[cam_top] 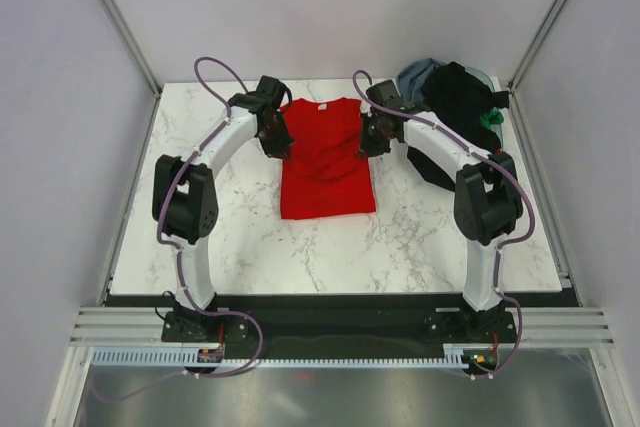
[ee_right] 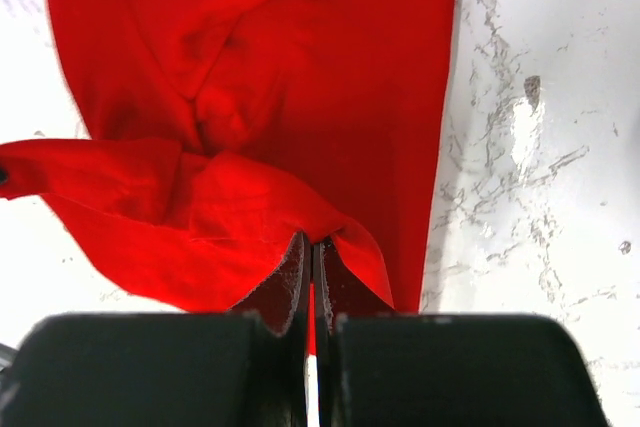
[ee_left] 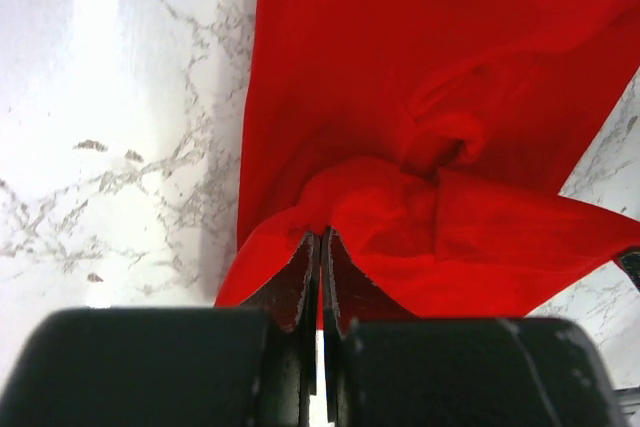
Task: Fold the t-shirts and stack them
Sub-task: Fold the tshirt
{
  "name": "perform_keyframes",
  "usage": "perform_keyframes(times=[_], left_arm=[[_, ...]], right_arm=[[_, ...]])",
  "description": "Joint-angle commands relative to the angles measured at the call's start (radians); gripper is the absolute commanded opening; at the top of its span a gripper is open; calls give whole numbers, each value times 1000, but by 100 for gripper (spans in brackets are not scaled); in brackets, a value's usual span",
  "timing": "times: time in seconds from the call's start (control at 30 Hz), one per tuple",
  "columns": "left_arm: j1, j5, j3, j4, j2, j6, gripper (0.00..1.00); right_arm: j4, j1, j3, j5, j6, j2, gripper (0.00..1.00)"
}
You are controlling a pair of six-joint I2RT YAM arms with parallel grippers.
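A bright red t-shirt (cam_top: 325,172) lies in the middle of the table, its white neck label at the far edge. My left gripper (cam_top: 281,147) is shut on the shirt's left edge; in the left wrist view (ee_left: 322,237) red cloth (ee_left: 430,97) is pinched between the closed jaws. My right gripper (cam_top: 368,144) is shut on the shirt's right edge; in the right wrist view (ee_right: 311,242) the cloth (ee_right: 330,77) bunches at the closed jaws. Both grips lift the cloth into folds near the shirt's upper part.
A heap of other shirts sits at the far right corner: black (cam_top: 458,97), grey-blue (cam_top: 418,73) and a bit of green (cam_top: 490,118). The white marble table (cam_top: 330,252) is bounded by walls left, right and behind.
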Motion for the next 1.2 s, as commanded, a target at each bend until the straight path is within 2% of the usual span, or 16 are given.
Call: perform_keyframes(times=[0.0, 0.13, 0.2, 0.27, 0.33, 0.4, 0.47, 0.57, 0.67, 0.7, 0.77, 0.8, 0.87, 0.9, 1.0, 1.17], left_arm=[[19, 45, 93, 7, 50, 70, 3], [47, 123, 189, 6, 178, 108, 11], [83, 155, 238, -40, 241, 117, 20], [115, 181, 359, -144, 345, 114, 28], [162, 236, 476, -204, 396, 117, 37], [180, 238, 543, -256, 412, 134, 46], [183, 218, 545, -269, 358, 146, 52], [183, 169, 469, -273, 275, 150, 56], [174, 144, 270, -220, 125, 143, 56], [171, 147, 131, -153, 40, 136, 56], [163, 161, -14, -83, -56, 120, 56], [159, 192, -148, -38, -143, 108, 56], [140, 213, -270, 81, -218, 99, 56], [131, 221, -374, 116, -257, 96, 56], [108, 232, -544, 230, -357, 71, 56], [82, 276, -718, 430, -429, 25, 61]], right_arm=[[-5, -19, 61, -8, -19, 41, 0], [-5, -45, 102, -8, -4, 99, 0], [-17, -62, 140, -8, 12, 157, 23], [-39, -97, 217, -27, 50, 223, 54], [-78, -125, 322, -46, 73, 275, 65], [-129, -136, 425, -46, 68, 291, 67], [-146, -134, 446, -43, 62, 265, 68], [-146, -131, 369, -51, 50, 176, 68], [-106, -120, 184, -67, 36, 46, 68], [-61, -116, 64, -78, 36, 9, 69], [-16, -106, -58, -104, 39, -99, 69], [18, -102, -165, -129, 41, -131, 69], [50, -93, -267, -149, 44, -208, 69], [85, -90, -357, -161, 48, -229, 69], [134, -91, -479, -182, 55, -271, 68], [199, -91, -557, -210, 64, -251, 66]])
